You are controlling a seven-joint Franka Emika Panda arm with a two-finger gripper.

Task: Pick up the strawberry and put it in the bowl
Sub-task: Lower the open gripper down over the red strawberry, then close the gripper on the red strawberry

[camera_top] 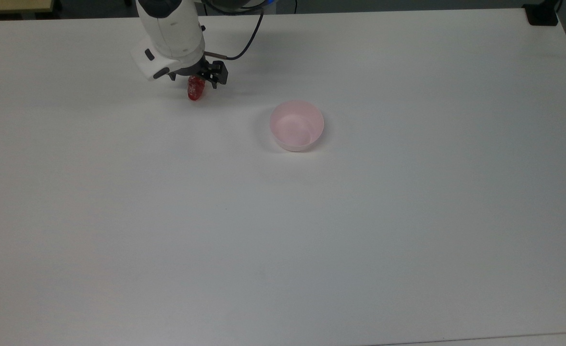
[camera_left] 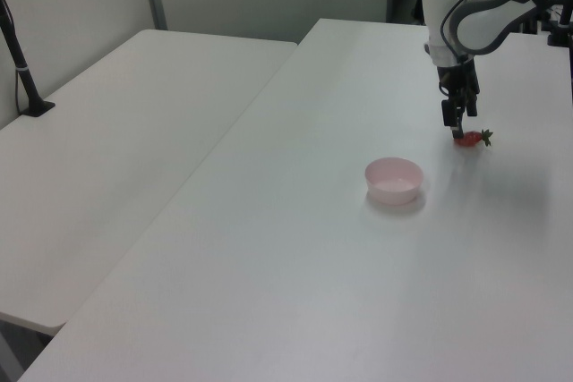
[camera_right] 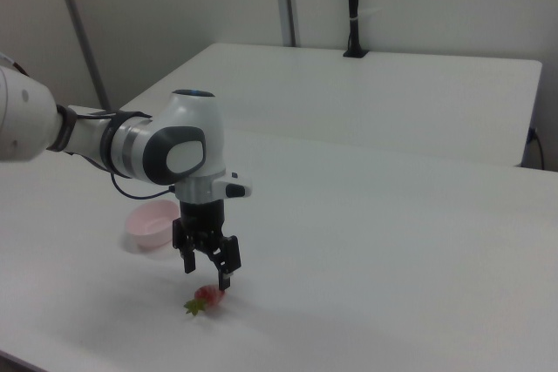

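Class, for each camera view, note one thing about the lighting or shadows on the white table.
Top view: the bowl casts a soft shadow toward the top view's left, and a faint one lies by the hand. Left view: a pale shadow sits under the bowl. Right view: even light, with a weak shadow beneath the strawberry.

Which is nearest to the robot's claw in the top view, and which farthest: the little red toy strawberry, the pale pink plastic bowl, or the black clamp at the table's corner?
1. The red toy strawberry, directly under the gripper.
2. The pale pink plastic bowl, toward the top view's lower right of the gripper.
3. The black clamp, far off at the top view's upper right corner of the white table.
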